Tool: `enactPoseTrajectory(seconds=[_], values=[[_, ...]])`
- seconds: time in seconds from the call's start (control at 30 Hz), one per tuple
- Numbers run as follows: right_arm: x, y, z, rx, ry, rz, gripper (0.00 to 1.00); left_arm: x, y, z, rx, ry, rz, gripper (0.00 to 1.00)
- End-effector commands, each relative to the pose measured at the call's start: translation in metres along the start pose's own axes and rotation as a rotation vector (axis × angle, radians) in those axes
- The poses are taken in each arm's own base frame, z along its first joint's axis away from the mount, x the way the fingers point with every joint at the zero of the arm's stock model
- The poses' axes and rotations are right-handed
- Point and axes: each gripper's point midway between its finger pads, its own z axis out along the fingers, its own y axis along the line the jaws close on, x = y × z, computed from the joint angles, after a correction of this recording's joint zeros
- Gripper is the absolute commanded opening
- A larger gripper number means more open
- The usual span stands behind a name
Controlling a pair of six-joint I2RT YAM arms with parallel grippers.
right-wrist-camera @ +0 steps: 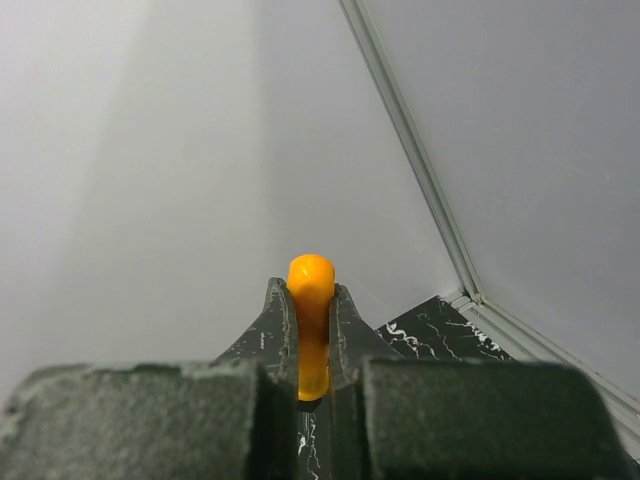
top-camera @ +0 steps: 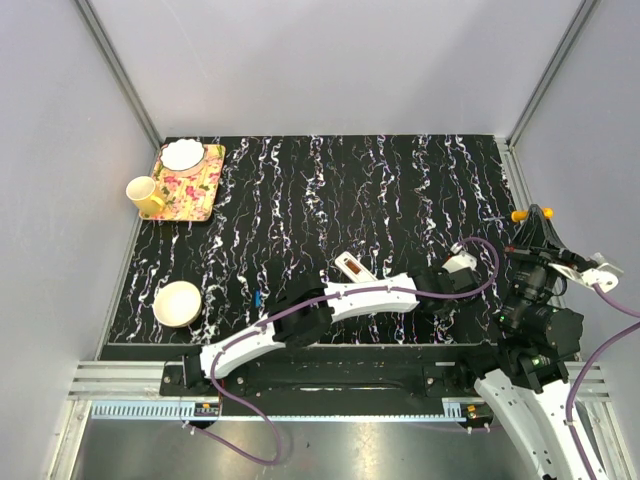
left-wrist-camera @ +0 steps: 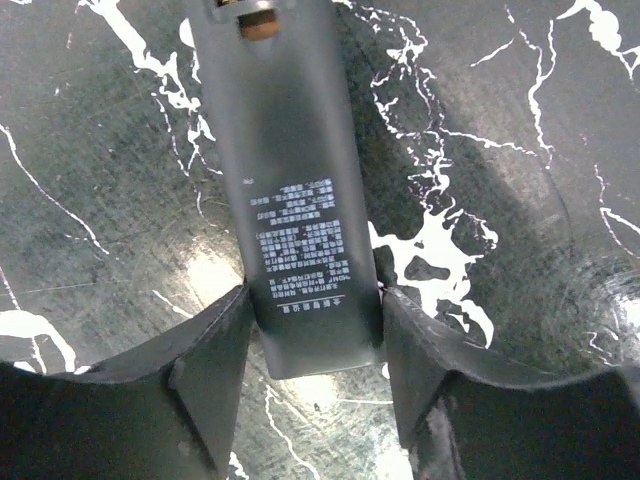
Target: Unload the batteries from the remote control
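Note:
The dark grey remote control [left-wrist-camera: 290, 150] lies back up on the black marbled table, its printed label showing and a brass contact at its far end. My left gripper [left-wrist-camera: 315, 295] [top-camera: 437, 298] has a finger pressed against each side of the remote's near end. In the top view the remote is hard to make out under that gripper. My right gripper [right-wrist-camera: 311, 300] [top-camera: 530, 215] is raised at the table's right edge, shut on an orange battery [right-wrist-camera: 311, 275] [top-camera: 518, 214] that pokes out past its fingertips. A small blue battery [top-camera: 258, 297] lies on the table by the left arm.
A small white piece with a brown inside [top-camera: 352, 268] lies beside the left arm. A floral tray [top-camera: 200, 190] at the back left carries a white dish [top-camera: 182, 155], with a yellow mug [top-camera: 145, 195] next to it. A cream bowl [top-camera: 178, 303] sits front left. Grey walls enclose the table.

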Motion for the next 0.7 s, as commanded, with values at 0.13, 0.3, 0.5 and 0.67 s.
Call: enactPoseTrajectory(seconds=[0.13, 0.3, 0.5, 0.67], values=[[-0.019, 0.003, 0.0, -0.011, -0.054, 0.037, 0.0, 0.019, 0.018, 0.004, -0.057, 0.072, -0.004, 0.16], [-0.014, 0.004, 0.0, -0.023, -0.039, 0.016, 0.0, 0.008, 0.044, -0.026, -0.111, 0.002, 0.019, 0.0], [0.002, 0.014, 0.002, -0.07, 0.005, 0.008, 0.0, 0.024, 0.078, -0.062, -0.138, -0.027, 0.014, 0.0], [0.025, 0.029, 0.004, -0.133, 0.072, 0.004, 0.0, 0.07, 0.1, -0.075, -0.127, 0.015, 0.002, 0.0]])
